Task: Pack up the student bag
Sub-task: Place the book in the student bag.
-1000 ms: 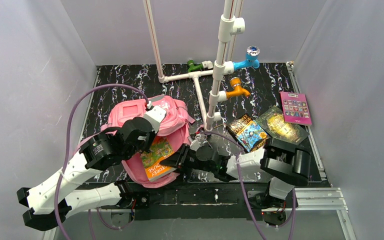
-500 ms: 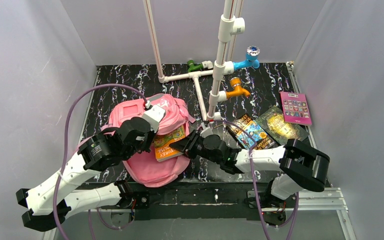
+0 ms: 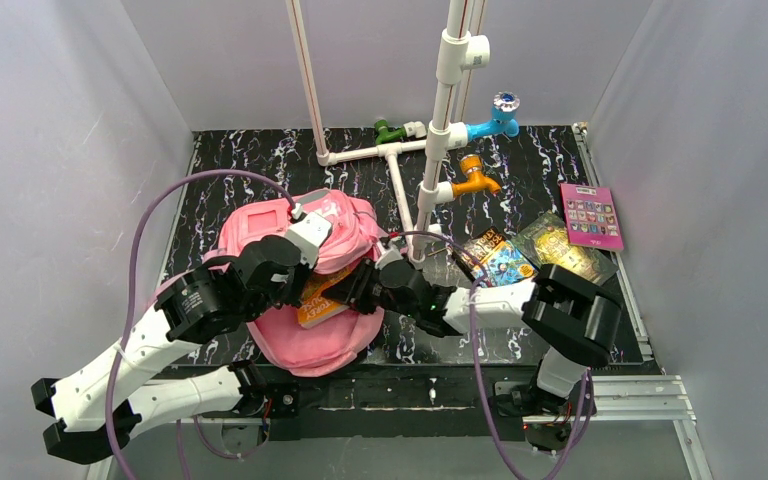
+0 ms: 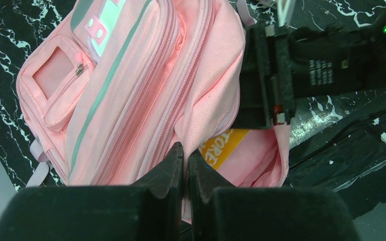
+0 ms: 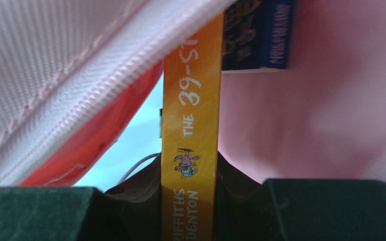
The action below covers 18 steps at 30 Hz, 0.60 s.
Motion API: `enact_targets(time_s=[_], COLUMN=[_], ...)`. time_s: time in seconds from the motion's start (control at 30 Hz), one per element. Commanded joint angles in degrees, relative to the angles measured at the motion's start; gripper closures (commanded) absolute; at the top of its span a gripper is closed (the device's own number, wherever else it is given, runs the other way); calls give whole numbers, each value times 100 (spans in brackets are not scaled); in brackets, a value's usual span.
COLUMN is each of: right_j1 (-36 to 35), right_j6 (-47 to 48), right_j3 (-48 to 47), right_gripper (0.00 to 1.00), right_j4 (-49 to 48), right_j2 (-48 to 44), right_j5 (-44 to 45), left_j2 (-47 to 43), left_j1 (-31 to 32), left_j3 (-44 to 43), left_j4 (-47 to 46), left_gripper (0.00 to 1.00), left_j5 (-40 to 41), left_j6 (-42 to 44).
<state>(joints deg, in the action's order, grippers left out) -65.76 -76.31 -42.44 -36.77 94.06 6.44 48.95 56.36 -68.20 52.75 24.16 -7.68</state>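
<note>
The pink student bag [image 3: 260,235] lies at the left of the black marbled table, its mouth facing the front. My left gripper [image 3: 298,285] is shut on the bag's upper flap [image 4: 208,108] and holds the mouth open. My right gripper [image 3: 355,290] is shut on an orange-spined book [image 3: 322,300] and holds it partly inside the mouth. In the right wrist view the spine [image 5: 190,135] stands upright between my fingers, with the zip edge [image 5: 105,75] above left, pink lining to the right and a dark blue book [image 5: 256,35] deeper in. In the left wrist view the orange book [image 4: 221,145] shows under the flap.
Two books [image 3: 500,262] [image 3: 560,250] lie overlapping at the right, with a pink sticker sheet [image 3: 591,215] beyond them. A white pipe frame [image 3: 430,160] with green, blue and orange taps stands just behind my right arm. Grey walls enclose the table.
My right gripper has carried the orange book backward into the bag's mouth, turning it edge-on. My left gripper has kept its hold on the flap.
</note>
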Motion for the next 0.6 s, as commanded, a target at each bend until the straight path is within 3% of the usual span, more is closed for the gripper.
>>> enact_targets(time_s=[0.0,0.1,0.23,0.33,0.47,0.57], right_j1=[-139,-135,-73,70,107,98], right_j6=[-371,-684,-572,-565,-668,-436], right_j3=[-541,-575,-1142,-1427,-1064,-994], right_gripper=[99,99,97,67,42,23], right_j4=[-1683,-2418,-2296,-2113,-1948,-833], right_j2=[389,867,1540,1964,1776,1398], right_j5=[-106,450,1075,862,274,-337], left_j2=[-2,-40,-104,-96,-160,-233], left_j1=[13,14,7,11,9,14], left_j3=[-266,-377,-460,-466,-417,-317], left_j4=[-345,-342,-344,-325,-264,-271], left_gripper=[100,100,100,100,100,100], left_j5=[-281,-292,-172,-223,-297,-303], left_j6=[-68,-25,28,-11,-98,-110])
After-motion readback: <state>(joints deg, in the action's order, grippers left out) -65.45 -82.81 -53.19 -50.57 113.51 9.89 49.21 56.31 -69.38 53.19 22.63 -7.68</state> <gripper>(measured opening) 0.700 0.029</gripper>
